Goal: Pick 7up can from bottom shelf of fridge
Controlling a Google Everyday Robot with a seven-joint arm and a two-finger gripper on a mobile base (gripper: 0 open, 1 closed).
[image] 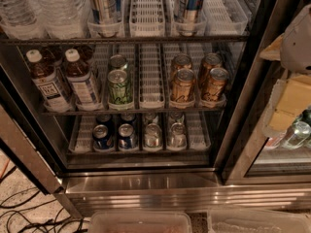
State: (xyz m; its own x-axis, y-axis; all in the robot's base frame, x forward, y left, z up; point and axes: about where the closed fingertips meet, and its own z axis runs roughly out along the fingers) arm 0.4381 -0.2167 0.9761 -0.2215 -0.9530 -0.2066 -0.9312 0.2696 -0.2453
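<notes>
The fridge (pixel 141 181) stands open in front of me, with its steel base below. The bottom shelf (pixel 138 155) is a white wire rack split into lanes. Its second and third lanes from the left hold dark blue cans (pixel 100 137). The two lanes to their right hold pale silvery cans: the 7up can (pixel 152 136) stands at the front, and a similar silvery can (pixel 177 135) stands beside it. More cans stand behind each. My gripper (pixel 298 39) shows only as a pale rounded body with yellow fingers at the right edge, outside the fridge, level with the middle shelf and far from the cans.
The middle shelf holds tea bottles (pixel 48 84), a green-and-white can (pixel 119 87) and gold cans (pixel 182 85). Water bottles and tall cans stand on the rack above. A dark door frame (pixel 245 96) separates a second cooler with cans. Plastic bins (pixel 141 222) and cables (pixel 29 212) lie on the floor.
</notes>
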